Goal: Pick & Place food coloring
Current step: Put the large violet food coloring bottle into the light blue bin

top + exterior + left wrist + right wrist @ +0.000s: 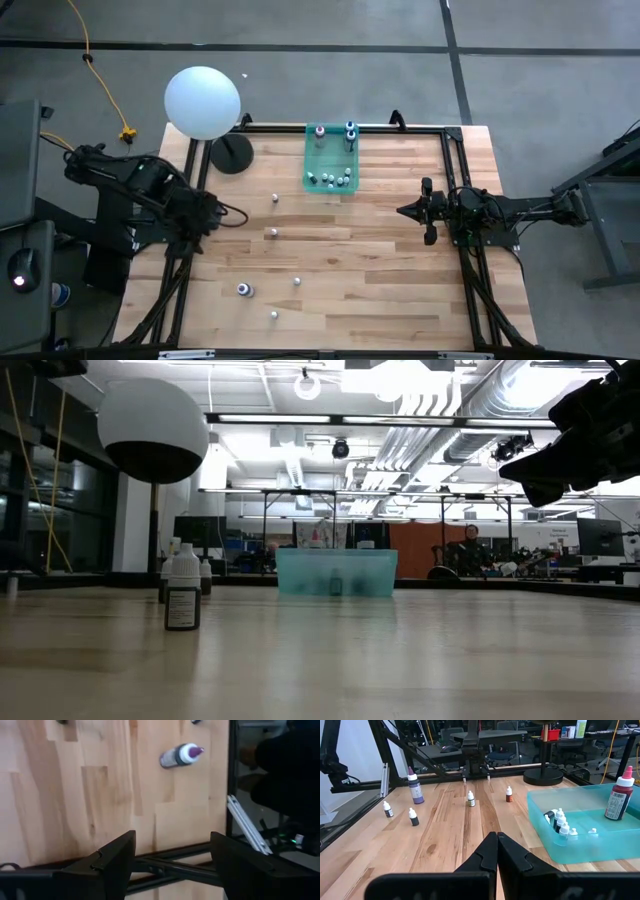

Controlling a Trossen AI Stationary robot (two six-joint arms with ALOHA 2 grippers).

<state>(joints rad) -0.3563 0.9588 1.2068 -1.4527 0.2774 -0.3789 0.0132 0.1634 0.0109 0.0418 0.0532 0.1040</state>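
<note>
Bottles of food coloring (245, 290) dot the tabletop's middle and near edge, waiting to join those in the teal bin (312, 160) at the far edge. Left gripper (172, 862) hangs wide at the left edge; right gripper (497, 851) is pinched closed, empty, at the right edge.

Table (380, 270): pale striped wood planks, black frame. Bin (312, 165): translucent teal. Ball (202, 102): white. Loose food coloring bottles (412, 816): whitish caps, dark bodies; one larger bottle (415, 787) purple, another red (620, 795) in bin. Both arms black. Cable (100, 70): yellow
</note>
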